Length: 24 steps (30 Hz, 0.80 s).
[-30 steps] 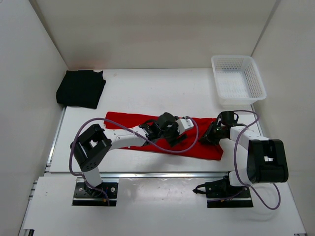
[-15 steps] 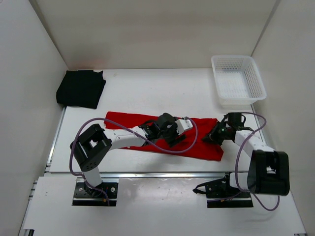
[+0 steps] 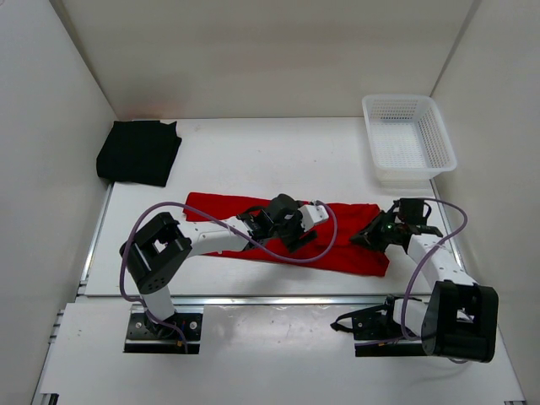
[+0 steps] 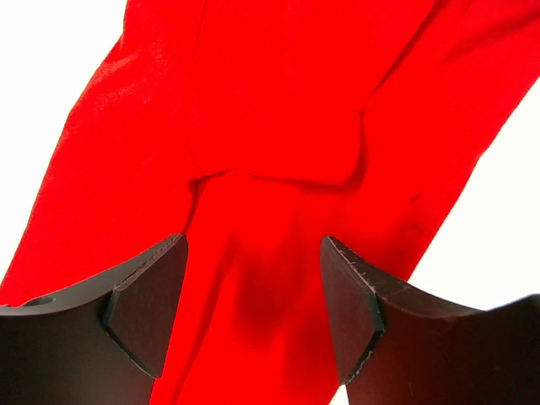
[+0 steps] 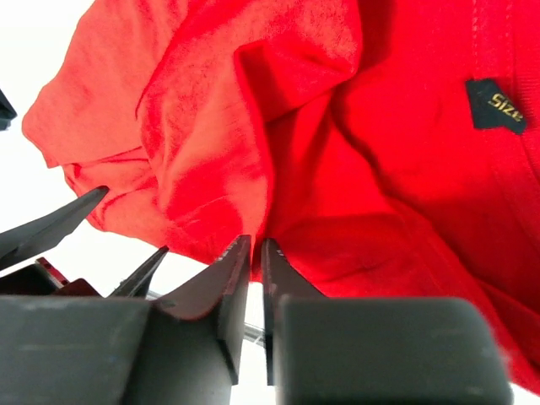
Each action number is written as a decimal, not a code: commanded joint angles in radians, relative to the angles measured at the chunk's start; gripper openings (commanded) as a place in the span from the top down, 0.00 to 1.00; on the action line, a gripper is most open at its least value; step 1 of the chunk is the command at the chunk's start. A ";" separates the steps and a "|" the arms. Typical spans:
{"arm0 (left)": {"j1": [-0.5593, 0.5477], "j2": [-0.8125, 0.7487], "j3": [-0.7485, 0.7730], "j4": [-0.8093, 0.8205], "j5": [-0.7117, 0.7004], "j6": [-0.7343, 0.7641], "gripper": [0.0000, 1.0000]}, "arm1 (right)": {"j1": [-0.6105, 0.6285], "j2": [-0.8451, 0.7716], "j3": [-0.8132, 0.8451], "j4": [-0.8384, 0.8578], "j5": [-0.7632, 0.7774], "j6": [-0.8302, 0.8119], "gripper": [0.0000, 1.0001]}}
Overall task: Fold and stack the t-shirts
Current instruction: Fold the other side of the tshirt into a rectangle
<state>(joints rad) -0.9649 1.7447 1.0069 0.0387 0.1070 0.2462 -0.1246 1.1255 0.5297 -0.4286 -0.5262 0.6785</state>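
Red t-shirt [image 3: 350, 249] lies as a long folded strip across the near middle of the tabletop [image 3: 278, 160]. Left end effector [image 4: 253, 312] sits over its middle, fingers spread, nothing between them. Right end effector [image 5: 251, 249] is at the strip's right end, fingers almost pressed together, probably nipping a cloth fold. Black t-shirt [image 3: 139, 152] folded far left; basket [image 3: 405, 175] far right.

red t-shirt [image 3: 354, 253]; black t-shirt [image 3: 139, 152]; white mesh basket [image 3: 409, 139]; white table [image 3: 261, 156]
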 commanded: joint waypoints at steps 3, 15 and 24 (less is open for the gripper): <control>0.003 -0.039 -0.005 0.020 -0.006 0.004 0.25 | 0.017 0.045 -0.045 0.080 -0.032 0.004 0.86; 0.005 -0.043 -0.017 0.006 -0.015 0.005 0.25 | 0.019 0.085 -0.004 0.065 0.020 -0.030 0.94; 0.009 -0.042 -0.019 0.013 -0.003 0.011 0.25 | 0.009 0.097 -0.017 0.070 0.022 -0.042 0.85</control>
<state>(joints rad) -0.9611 1.7447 1.0019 0.0380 0.0994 0.2539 -0.1246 1.2247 0.4938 -0.3733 -0.5152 0.6518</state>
